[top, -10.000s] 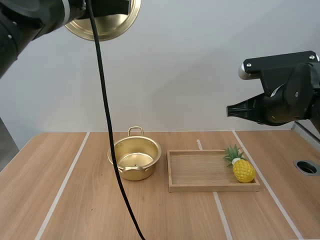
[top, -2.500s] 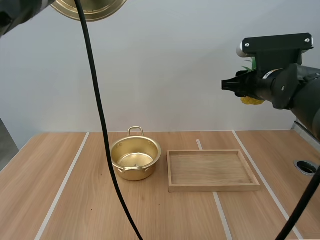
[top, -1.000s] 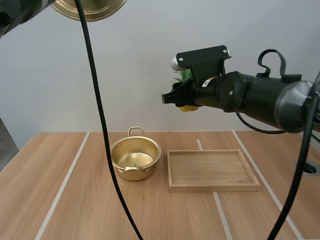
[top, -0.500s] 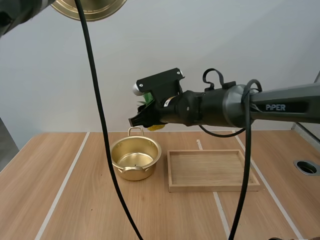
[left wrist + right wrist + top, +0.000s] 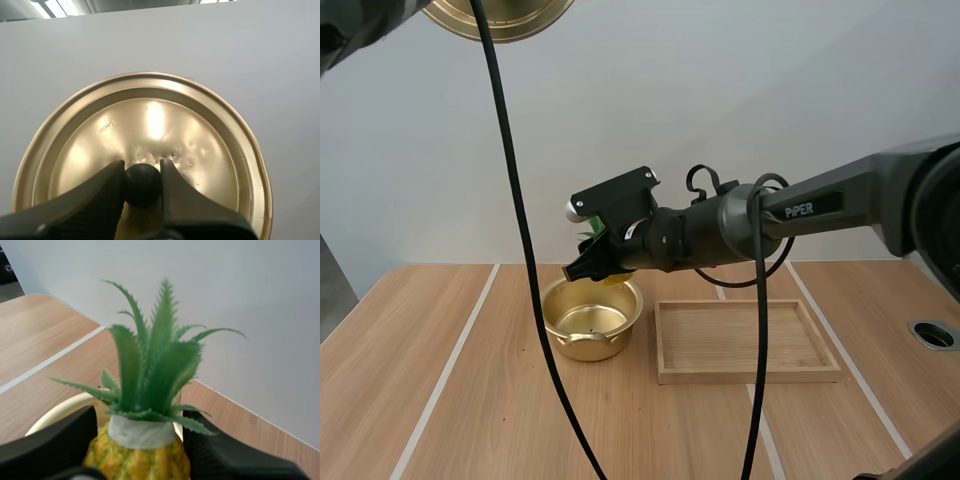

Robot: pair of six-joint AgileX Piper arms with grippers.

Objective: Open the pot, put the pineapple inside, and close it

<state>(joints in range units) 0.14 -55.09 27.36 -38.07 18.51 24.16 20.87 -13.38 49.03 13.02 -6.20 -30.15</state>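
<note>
Brass-coloured and lidless, the pot (image 5: 588,322) sat on the table (image 5: 440,400) just left of the wooden tray (image 5: 750,377), which was bare by then (ten seconds before, the pineapple (image 5: 142,432) lay at its right end). Within the last second my right gripper (image 5: 137,455) had edged slightly left and lower, to just over the pot's far rim, fingers clamped on the fruit's yellow body, leaves up. My left gripper (image 5: 141,172) stayed high, pinching the lid (image 5: 205,140) by its black knob (image 5: 142,186). The carry looked almost over: lowering and release next, then the lid.
</note>
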